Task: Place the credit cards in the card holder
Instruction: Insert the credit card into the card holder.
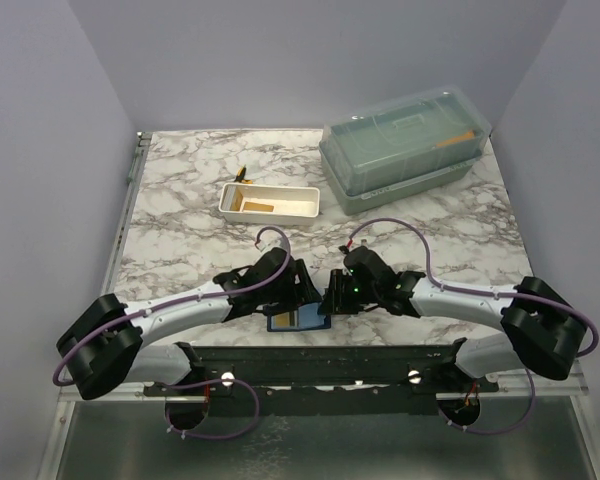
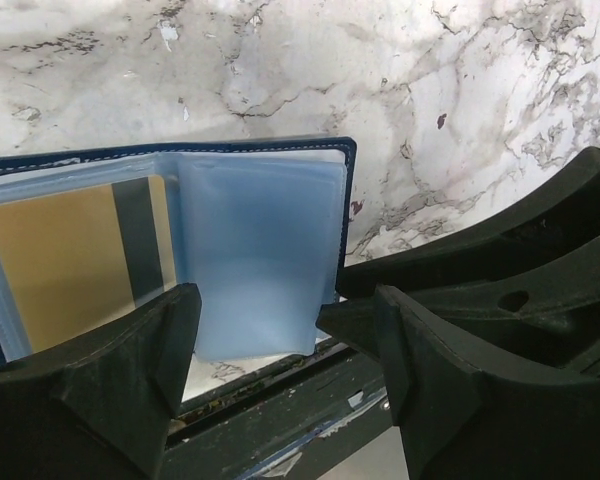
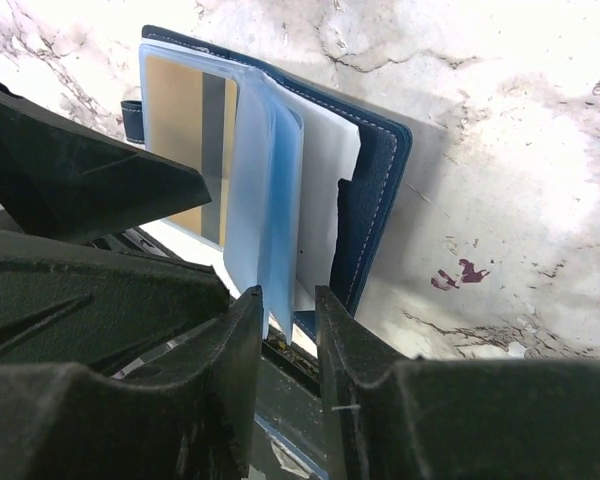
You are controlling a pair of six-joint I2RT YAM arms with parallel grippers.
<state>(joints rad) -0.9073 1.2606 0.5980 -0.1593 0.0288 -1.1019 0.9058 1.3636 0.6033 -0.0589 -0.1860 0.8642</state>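
Two tools meet over the holder (image 1: 298,320), which lies open on the bench (image 1: 180,230) at its near edge, between the arms. One tan card (image 2: 50,270) with a dark stripe sits in the holder's left pocket. The left tool (image 2: 280,320) stands wide apart at the holder's near edge, gripping nothing. The right tool (image 3: 285,310) is only narrowly parted, and the lower edge of a loose blue sleeve (image 3: 265,200) lies in the gap; no firm pinch shows. Further back, more tan cards (image 1: 255,207) lie in a white tray (image 1: 280,186), near a green box (image 1: 405,150).
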